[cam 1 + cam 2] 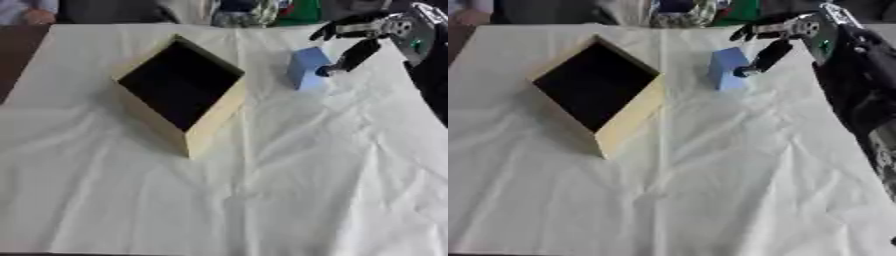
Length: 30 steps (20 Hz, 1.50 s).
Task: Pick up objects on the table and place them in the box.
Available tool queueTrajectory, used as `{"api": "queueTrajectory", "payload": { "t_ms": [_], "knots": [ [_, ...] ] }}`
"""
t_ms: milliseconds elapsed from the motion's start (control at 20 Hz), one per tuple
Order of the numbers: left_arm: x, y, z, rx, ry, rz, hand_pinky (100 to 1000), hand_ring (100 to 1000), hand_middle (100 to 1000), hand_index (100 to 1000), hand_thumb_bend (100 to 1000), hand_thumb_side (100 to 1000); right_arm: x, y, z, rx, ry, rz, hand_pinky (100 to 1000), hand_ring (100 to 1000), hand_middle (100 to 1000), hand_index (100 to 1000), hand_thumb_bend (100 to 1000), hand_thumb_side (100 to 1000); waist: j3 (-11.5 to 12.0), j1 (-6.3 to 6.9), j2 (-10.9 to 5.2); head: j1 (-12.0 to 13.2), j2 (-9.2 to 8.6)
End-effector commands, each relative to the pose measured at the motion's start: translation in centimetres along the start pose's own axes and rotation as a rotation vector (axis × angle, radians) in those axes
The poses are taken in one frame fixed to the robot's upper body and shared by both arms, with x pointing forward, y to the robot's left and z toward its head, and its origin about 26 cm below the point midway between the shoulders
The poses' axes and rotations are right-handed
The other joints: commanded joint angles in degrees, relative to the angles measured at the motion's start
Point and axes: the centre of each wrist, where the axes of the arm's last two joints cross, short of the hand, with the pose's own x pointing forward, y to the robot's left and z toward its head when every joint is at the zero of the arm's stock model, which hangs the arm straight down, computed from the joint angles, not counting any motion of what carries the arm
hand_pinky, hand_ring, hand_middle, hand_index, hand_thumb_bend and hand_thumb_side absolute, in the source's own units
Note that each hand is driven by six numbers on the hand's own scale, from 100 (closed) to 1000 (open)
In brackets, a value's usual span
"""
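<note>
Blue block [306,68] at 3 o'clock of box [210,122] is being touched by right hand [367,37]; fingers [354,56] spread, nothing gripped yet, lined up for pickup.

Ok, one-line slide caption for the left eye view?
Right hand reaches a blue block standing beside the open wooden box on the white-covered table.

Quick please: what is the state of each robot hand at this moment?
Left hand: not in view in either picture.
Right hand: open, holding nothing; one finger touches the right side of the blue block, the other fingers spread above it.
</note>
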Motion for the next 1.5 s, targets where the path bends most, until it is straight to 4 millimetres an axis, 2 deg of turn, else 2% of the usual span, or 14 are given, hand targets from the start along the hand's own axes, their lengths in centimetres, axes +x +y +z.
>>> {"api": "queueTrajectory", "payload": {
  "t_ms": [50,250,450,950,1250,1450,1500],
  "knots": [
    [0.7,0.0,-0.7,-0.015,-0.037,-0.008,684,593,624,747,243,100,-0.2,-2.6,1.6,0.078,-0.088,0.144,973,979,1000,1000,416,471,0.04,-0.83,-0.29,0.12,-0.69],
    [0.7,0.0,-0.8,-0.024,-0.036,-0.008,683,592,623,747,239,100,0.1,-3.1,1.7,0.07,-0.082,0.212,985,992,1000,1000,502,440,0.25,-0.99,-0.1,-0.01,-1.05],
    [0.7,0.0,-0.8,-0.026,-0.039,-0.005,683,592,623,747,236,100,0.4,-2.8,1.1,0.092,-0.078,0.261,982,990,1000,1000,496,432,0.49,-0.95,0.31,-0.34,-1.35],
    [0.7,-0.1,-0.9,-0.024,-0.041,0.0,683,591,622,746,229,100,0.2,-1.8,0.5,0.143,-0.062,0.262,974,989,1000,1000,500,444,0.89,-0.99,1.3,-0.77,-1.89],
    [0.7,-0.2,-0.8,-0.025,-0.04,0.004,682,590,623,746,220,100,0.4,-1.3,0.0,0.123,-0.072,0.231,960,973,997,1000,428,414,1.16,-0.94,1.79,-1.04,-2.3],
    [0.7,-0.2,-0.8,-0.026,-0.038,0.006,682,590,623,745,218,100,0.7,-1.2,-0.4,0.075,-0.086,0.195,939,947,936,1000,331,353,1.32,-0.87,2.04,-1.23,-2.38],
    [0.7,-0.2,-0.8,-0.027,-0.038,0.007,682,590,623,745,217,100,0.8,-1.2,-0.4,0.063,-0.089,0.189,931,932,887,980,293,307,1.34,-0.88,2.08,-1.24,-2.38]
  ]
}}
